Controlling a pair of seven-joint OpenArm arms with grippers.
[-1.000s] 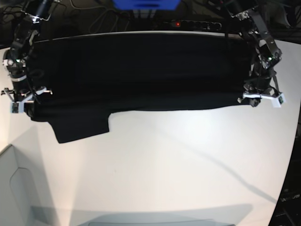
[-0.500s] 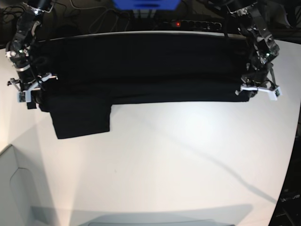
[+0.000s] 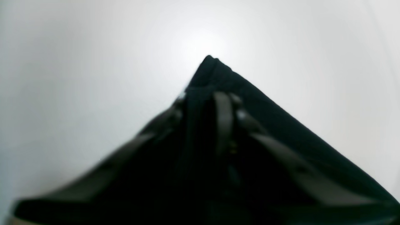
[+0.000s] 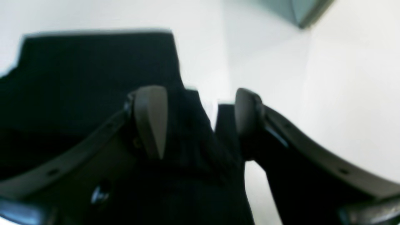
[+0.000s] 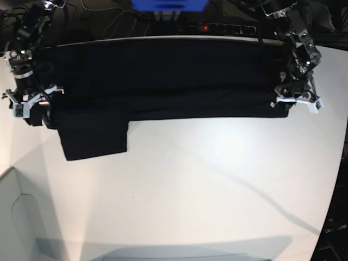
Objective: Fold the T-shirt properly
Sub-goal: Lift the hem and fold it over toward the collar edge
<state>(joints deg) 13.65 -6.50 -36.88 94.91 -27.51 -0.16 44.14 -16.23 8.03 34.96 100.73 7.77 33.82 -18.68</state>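
Since a second ago the front fold of the T-shirt (image 5: 163, 81) has changed little, its front edge still nearly straight, and one sleeve (image 5: 93, 138) still lies on the table toward the viewer. Both arms have drawn back a little toward the far edge.

The right gripper (image 4: 200, 122), at the base view's left end of the cloth, has let go: its pale fingers (image 4: 150, 118) stand well apart, with a bunched ridge of black fabric between them that neither pad is pressing. Beyond its fingertips the sleeve lies flat, and off to one side is bare table.

The left gripper (image 5: 296, 100) sits at the opposite end of the fold. In its wrist view the picture is blurred; a pointed corner of the cloth (image 3: 209, 67) sticks out just past the fingertips, and the fingers (image 3: 223, 118) look close together around the dark fabric, but I cannot tell whether they are gripping it or have loosened.

Behind both grippers, past the far table edge, there are black cables (image 5: 98, 11), a power strip with a red light (image 5: 228, 27) and a blue object (image 5: 168, 4). Nothing lies on the cloth between the two grippers.
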